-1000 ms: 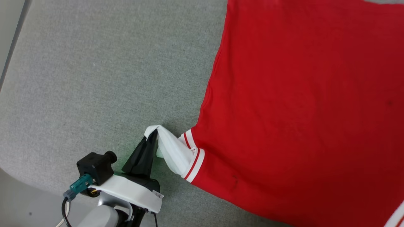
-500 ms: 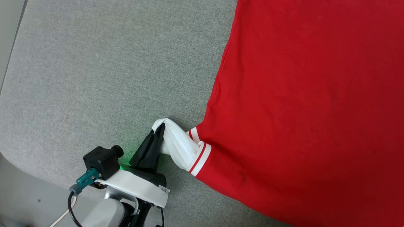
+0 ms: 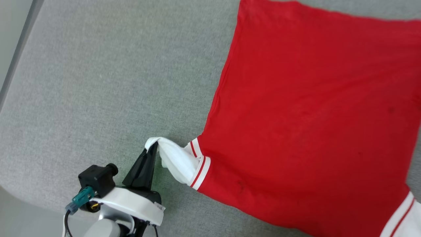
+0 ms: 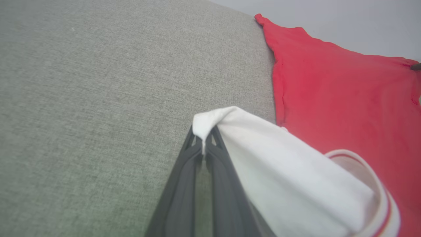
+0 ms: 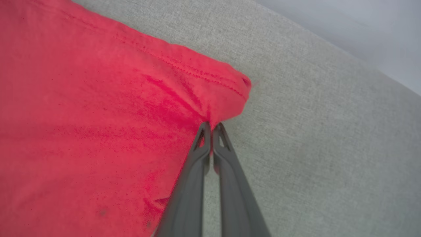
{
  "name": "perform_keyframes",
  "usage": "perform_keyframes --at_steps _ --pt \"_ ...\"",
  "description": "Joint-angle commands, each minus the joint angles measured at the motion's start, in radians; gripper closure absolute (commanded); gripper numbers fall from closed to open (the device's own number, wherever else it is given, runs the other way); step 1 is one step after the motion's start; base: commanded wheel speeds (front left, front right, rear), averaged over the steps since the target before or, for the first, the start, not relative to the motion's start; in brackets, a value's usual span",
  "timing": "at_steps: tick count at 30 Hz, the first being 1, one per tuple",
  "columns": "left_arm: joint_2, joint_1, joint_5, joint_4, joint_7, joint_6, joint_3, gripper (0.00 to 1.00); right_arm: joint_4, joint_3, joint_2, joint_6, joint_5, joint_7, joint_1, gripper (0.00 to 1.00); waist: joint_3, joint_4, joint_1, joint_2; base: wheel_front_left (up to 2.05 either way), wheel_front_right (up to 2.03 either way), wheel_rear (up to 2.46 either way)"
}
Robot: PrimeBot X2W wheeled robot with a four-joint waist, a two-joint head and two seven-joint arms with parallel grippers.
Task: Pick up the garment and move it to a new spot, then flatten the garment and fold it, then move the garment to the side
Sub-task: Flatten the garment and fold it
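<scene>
The garment lies spread on the grey padded surface, plain red side up, its lettering hidden. One white sleeve with red-white striped trim is bunched at its lower left. My left gripper is shut on that sleeve's tip; in the left wrist view the left gripper pinches the white sleeve with the red garment beyond. In the right wrist view my right gripper is shut on a red hem corner of the garment, and that corner is slightly lifted.
The grey surface's left edge and rounded front-left corner border pale floor. A second white striped sleeve shows at the lower right. Bare grey surface stretches left of the garment.
The head camera has shifted, bringing the garment's far edge into view. My left gripper keeps its hold on the sleeve. My right gripper has closed.
</scene>
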Motion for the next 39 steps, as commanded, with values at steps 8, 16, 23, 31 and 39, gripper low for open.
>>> perform_keyframes --at_steps 8,16,23,31,39 --pt "0.048 0.090 -0.020 -0.018 0.013 0.041 0.032 1.00 -0.113 0.013 -0.079 -0.002 0.144 -0.112 0.236 1.00 -0.173 -0.107 0.0000 0.0000 0.00 0.00 0.00" --pt "0.075 0.170 -0.041 -0.024 0.021 0.069 0.055 1.00 -0.241 -0.049 -0.148 -0.002 0.235 -0.179 0.584 1.00 -0.276 -0.179 0.0000 0.0000 0.00 0.00 0.00" --pt "0.094 0.221 -0.057 -0.035 0.023 0.086 0.072 1.00 -0.305 -0.126 -0.140 -0.002 0.291 -0.180 0.898 1.00 -0.324 -0.220 0.0000 0.0000 0.00 0.00 0.00" --pt "0.102 0.230 -0.063 -0.034 0.026 0.090 0.072 1.00 -0.296 -0.155 -0.075 -0.002 0.294 -0.142 1.137 1.00 -0.326 -0.226 0.0000 0.0000 0.00 0.00 0.00" --pt "0.108 0.233 -0.064 -0.032 0.027 0.091 0.073 1.00 -0.336 -0.178 0.000 -0.001 0.267 -0.187 1.168 0.00 -0.333 -0.232 0.0000 0.0000 0.00 0.00 0.00"
